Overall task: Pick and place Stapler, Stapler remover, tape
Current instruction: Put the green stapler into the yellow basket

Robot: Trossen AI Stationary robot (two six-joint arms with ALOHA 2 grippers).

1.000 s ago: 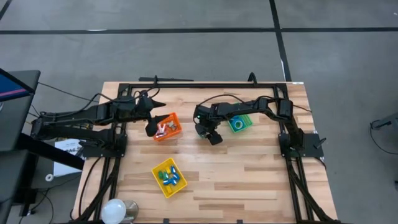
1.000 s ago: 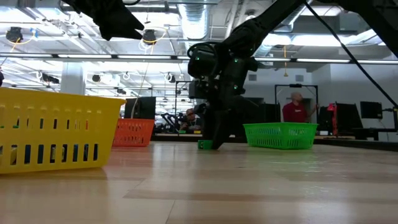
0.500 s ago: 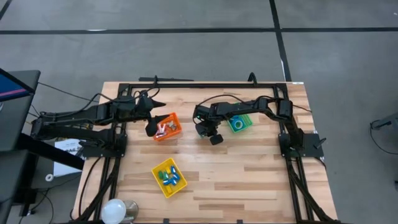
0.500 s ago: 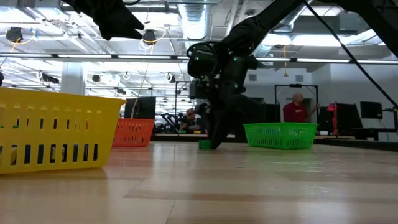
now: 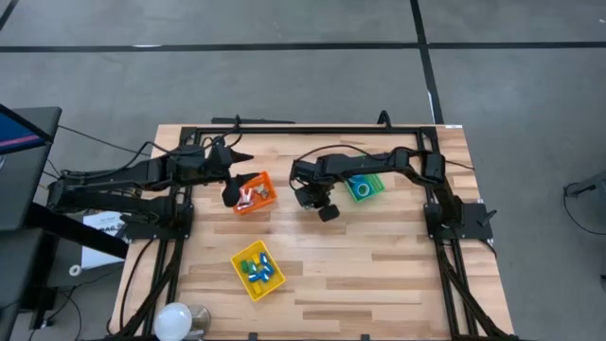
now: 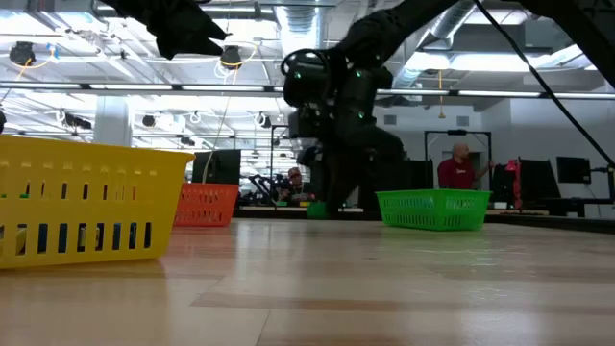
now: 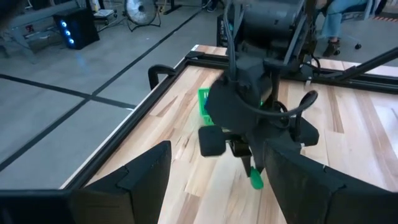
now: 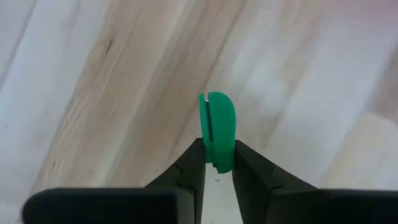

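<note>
My right gripper [image 8: 217, 163] is shut on a small green stapler [image 8: 216, 124], an oblong piece with a rounded end, just above the wood near the table's middle [image 5: 305, 197]. From the low view the stapler [image 6: 317, 209] hangs under the dark wrist. To its right stands a green bin [image 5: 371, 180] holding a blue tape roll [image 5: 361, 190]. My left gripper [image 5: 232, 185] hovers open over the left rim of an orange bin [image 5: 256, 192] with red and white pieces in it. In the left wrist view its fingers stand wide apart [image 7: 217, 158]. My right gripper pinches the stapler's square end [image 8: 217, 157] between its two fingertips, one on each broad side. The fingers point down from above. The rounded end [image 8: 217, 102] sticks out past the fingertips, and the stapler hangs clear of the table.
A yellow bin [image 5: 258, 270] with several small blue, green and yellow pieces sits near the front, left of centre. A white round lamp [image 5: 175, 320] lies at the near left corner. A black frame [image 5: 303, 128] runs along the table's edges. A person in red [image 6: 454, 171] stands far behind.
My right gripper has shut on the green stapler, which lay on the table between its open fingers, and has risen a little with it. The stapler is now lifted clear of the wood.
</note>
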